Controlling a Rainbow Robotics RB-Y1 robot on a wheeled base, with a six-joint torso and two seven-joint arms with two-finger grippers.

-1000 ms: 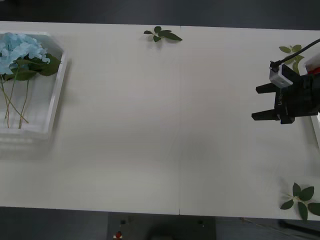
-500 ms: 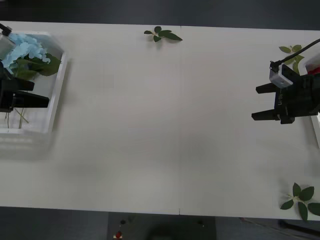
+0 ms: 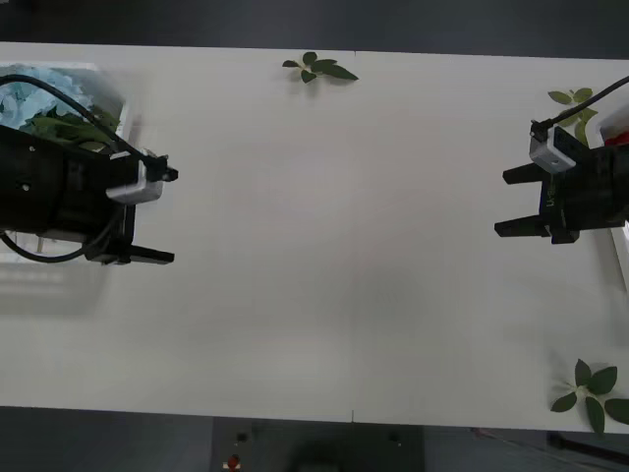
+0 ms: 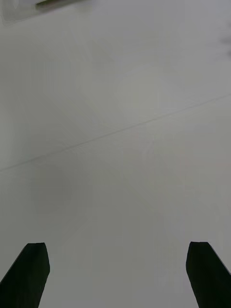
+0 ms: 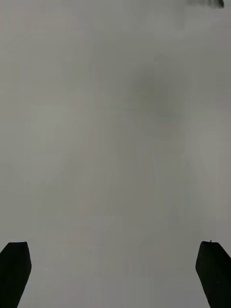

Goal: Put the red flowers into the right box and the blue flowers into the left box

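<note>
Your left pincer (image 3: 159, 216) hung over the left part of the white surface (image 3: 334, 246), just beside the left box (image 3: 116, 96), with its two black fingers spread wide and nothing between them. Its arm lay across much of that box, so you could see only the far corner and a bit of the near side of the white rim and part of the blue flowers (image 3: 34, 88) lying inside it, with green leaves among the pale clusters. In the left wrist view the fingers (image 5: 14, 269) sat at the two corners over bare surface, holding nothing.

Your right pincer (image 3: 511, 202) was over the right part of the surface, pointing toward the middle, its black fingers also parted and empty. The right wrist view showed the same: fingers (image 4: 29, 272) far apart above the plain white top, crossed by a thin seam line. Behind that pincer, at the right edge of the front view, a strip of the right box (image 3: 623, 251) showed, with a small patch of red (image 3: 617, 141) in it that was probably the red flowers, though too little was visible to be sure.

Three loose leaf sprigs lay on the surface: one at the far edge near the middle (image 3: 320, 68), one at the far right (image 3: 573, 101) near the right box, and one at the near right corner (image 3: 592, 387).
</note>
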